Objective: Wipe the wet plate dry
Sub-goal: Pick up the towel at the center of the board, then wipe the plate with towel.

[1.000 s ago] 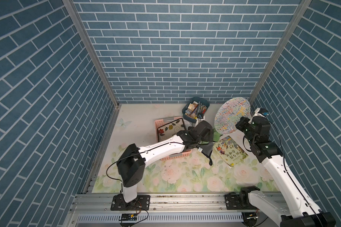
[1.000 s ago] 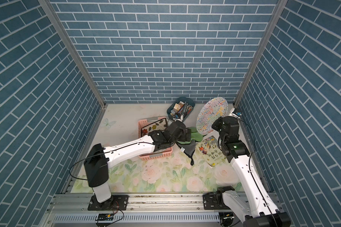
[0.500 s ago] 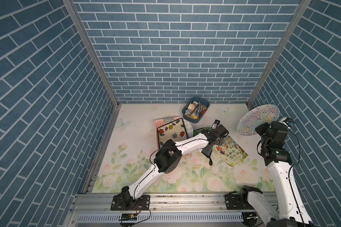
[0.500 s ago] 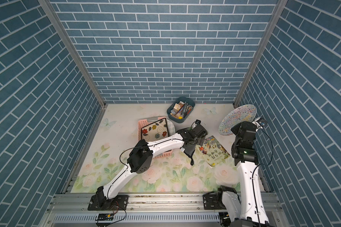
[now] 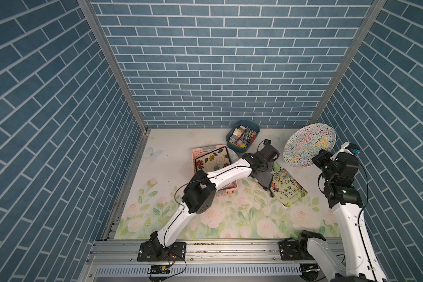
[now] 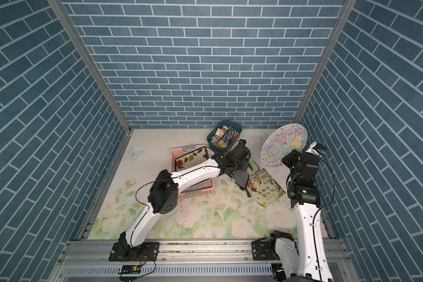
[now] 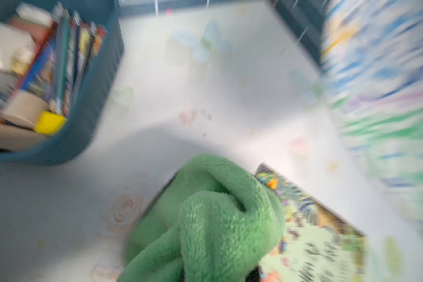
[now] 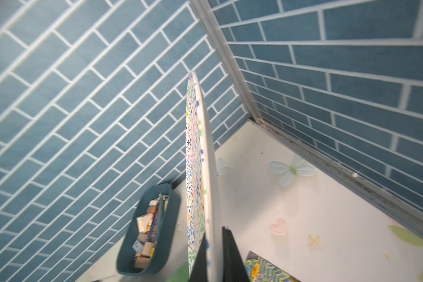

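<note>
A round plate with many-coloured squiggles hangs tilted in the air at the right, patterned face turned toward the left arm. My right gripper is shut on its lower rim; in the right wrist view the plate shows edge-on between the two black fingers. A green cloth with a grey back shows in the lower middle of the left wrist view, bunched over the jaws. My left gripper is shut on it just left of the plate, and the cloth droops toward the table.
A picture book lies under the cloth's tail. A blue bin of small items stands at the back. A pink basket holds a flowered square plate. The right wall is close behind the right arm.
The right arm swung the plate from mid-table out toward the right wall, then turned its face back to the left. The left gripper has shut on the cloth.
</note>
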Action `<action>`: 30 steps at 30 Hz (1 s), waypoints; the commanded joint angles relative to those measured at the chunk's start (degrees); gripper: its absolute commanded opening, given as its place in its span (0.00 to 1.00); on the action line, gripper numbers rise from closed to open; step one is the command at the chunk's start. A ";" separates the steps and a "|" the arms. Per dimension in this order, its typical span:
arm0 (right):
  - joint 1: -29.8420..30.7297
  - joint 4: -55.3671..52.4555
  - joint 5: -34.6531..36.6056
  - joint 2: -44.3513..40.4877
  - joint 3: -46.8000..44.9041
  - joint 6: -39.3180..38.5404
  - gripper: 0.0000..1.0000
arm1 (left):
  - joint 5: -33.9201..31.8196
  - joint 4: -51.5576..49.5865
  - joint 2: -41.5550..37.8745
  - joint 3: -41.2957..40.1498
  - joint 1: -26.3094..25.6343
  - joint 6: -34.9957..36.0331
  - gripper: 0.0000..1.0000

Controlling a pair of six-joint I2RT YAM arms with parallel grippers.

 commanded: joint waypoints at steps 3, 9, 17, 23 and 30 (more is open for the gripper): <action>3.40 19.51 -19.62 -3.73 -4.04 7.44 0.00 | -2.15 12.93 -25.23 -11.84 0.86 -0.32 0.00; 17.13 35.17 -20.48 -3.09 -8.21 16.23 0.00 | -10.21 9.82 -33.78 -24.19 1.88 0.82 0.00; 25.69 47.60 -16.42 1.87 -6.99 22.71 0.00 | -12.19 10.90 -34.82 -34.78 3.07 -3.01 0.00; 28.21 50.61 -15.42 5.80 -4.70 22.86 0.00 | 13.65 27.20 -32.97 -41.26 0.76 -2.66 0.00; 33.89 54.09 -14.18 7.61 -4.77 23.82 0.00 | 6.46 22.56 -33.60 -39.35 7.64 -6.87 0.00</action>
